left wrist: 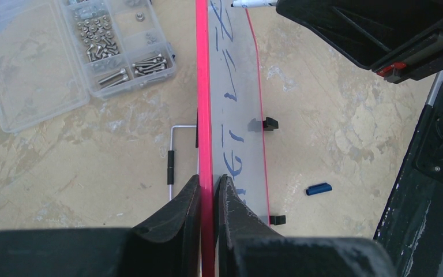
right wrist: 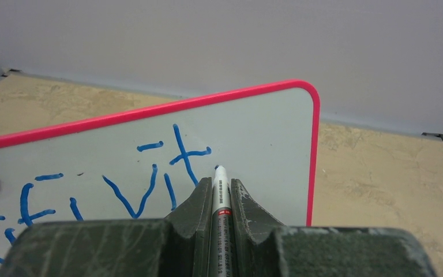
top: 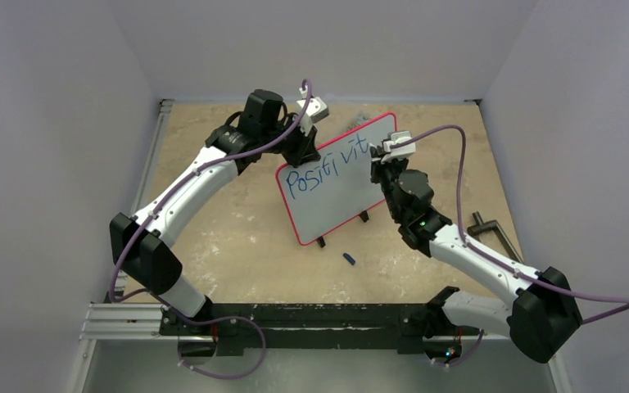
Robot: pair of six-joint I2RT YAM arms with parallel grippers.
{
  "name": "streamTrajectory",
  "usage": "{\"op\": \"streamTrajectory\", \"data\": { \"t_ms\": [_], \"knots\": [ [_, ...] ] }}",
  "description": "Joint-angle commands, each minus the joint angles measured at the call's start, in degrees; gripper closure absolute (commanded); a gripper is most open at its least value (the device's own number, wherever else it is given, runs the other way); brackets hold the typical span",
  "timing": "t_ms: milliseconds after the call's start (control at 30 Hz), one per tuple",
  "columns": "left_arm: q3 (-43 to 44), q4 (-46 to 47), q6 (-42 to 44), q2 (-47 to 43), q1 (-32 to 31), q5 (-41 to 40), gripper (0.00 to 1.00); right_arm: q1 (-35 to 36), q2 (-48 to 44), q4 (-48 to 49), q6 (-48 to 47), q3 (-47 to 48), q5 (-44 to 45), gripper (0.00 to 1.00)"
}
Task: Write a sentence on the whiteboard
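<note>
Upright whiteboard [top: 336,180] stands mid-tabletop [top: 237,237] toward the far edge, left hand [left wrist: 209,182] pinched tight on its red frame near the left end, right hand [right wrist: 220,183] gripping a marker [right wrist: 220,199], tip at the board's right part beside blue lettering.

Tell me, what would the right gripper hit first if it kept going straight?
The whiteboard, just right of the blue letters. The marker in the right gripper looks on or nearly touching it.

Your glossy white whiteboard [right wrist: 254,133] has a smooth pink plastic frame; the mottled beige table [right wrist: 380,173] looks matt; upper left in the left wrist view, a clear plastic box [left wrist: 29,69] holds shiny metal screws [left wrist: 95,34].
</note>
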Motion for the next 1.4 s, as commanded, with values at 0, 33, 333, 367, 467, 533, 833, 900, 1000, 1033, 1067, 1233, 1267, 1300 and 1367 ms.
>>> {"op": "streamTrajectory", "data": {
  "t_ms": [0, 33, 333, 367, 467, 533, 833, 900, 1000, 1033, 1067, 1233, 1267, 1300, 1367],
  "knots": [
    [-2.7, -7.7, 6.5, 1.1, -0.9, -2.2, 1.0, -0.6, -0.3, 3.8, -1.3, 3.3, 1.0, 1.0],
    [-2.7, -7.7, 6.5, 1.1, -0.9, -2.2, 1.0, -0.7, -0.2, 4.0, -1.4, 3.4, 1.0, 1.0],
    [-2.7, -7.7, 6.6, 1.0, -0.9, -2.3, 1.0, -1.3, 0.7, 4.2, -1.9, 4.3, 0.3, 1.0],
    [-2.7, -7.8, 6.6, 1.0, -0.9, -2.3, 1.0, -1.4, 0.8, 4.2, -2.0, 4.5, 0.3, 1.0],
    [-2.7, -7.8, 6.6, 0.9, -0.9, -2.4, 1.0, -1.7, 1.2, 4.2, -2.2, 5.2, -0.1, 1.0],
    [-2.7, -7.8, 6.6, 0.9, -0.9, -2.4, 1.0, -1.8, 1.5, 4.2, -2.4, 5.6, -0.2, 1.0],
    [-2.7, -7.8, 6.6, 0.9, -0.9, -2.5, 1.0, -2.5, 3.2, 4.9, -2.4, 6.5, -0.9, 1.0],
    [-2.6, -8.0, 6.7, 0.8, -0.9, -2.5, 1.0, -2.8, 3.5, 4.9, -2.4, 6.5, -1.2, 1.0],
    [-2.7, -8.0, 6.7, 0.8, -0.9, -2.5, 1.0, -3.1, 3.7, 4.9, -2.3, 6.2, -1.5, 1.0],
    [-2.6, -8.0, 6.7, 0.8, -0.9, -2.5, 1.0, -3.1, 3.7, 5.0, -2.2, 6.0, -1.5, 1.0],
    [-2.7, -8.0, 6.7, 0.8, -1.0, -2.5, 1.0, -3.1, 3.7, 5.0, -2.0, 5.8, -1.6, 1.0],
    [-2.7, -8.0, 6.7, 0.8, -0.9, -2.5, 1.0, -3.1, 3.6, 5.3, -1.2, 4.5, -1.8, 1.0],
    [-2.6, -7.9, 6.7, 0.9, -0.9, -2.5, 1.0, -3.2, 3.6, 5.3, -1.1, 4.2, -1.7, 1.0],
    [-2.6, -7.9, 6.7, 0.9, -0.9, -2.6, 1.0, -3.2, 3.5, 5.3, -1.0, 4.0, -1.7, 1.0],
    [-2.6, -8.0, 6.7, 1.0, -0.9, -2.5, 1.0, -3.2, 3.5, 5.4, -0.9, 3.6, -1.8, 1.0]
  ]
}}
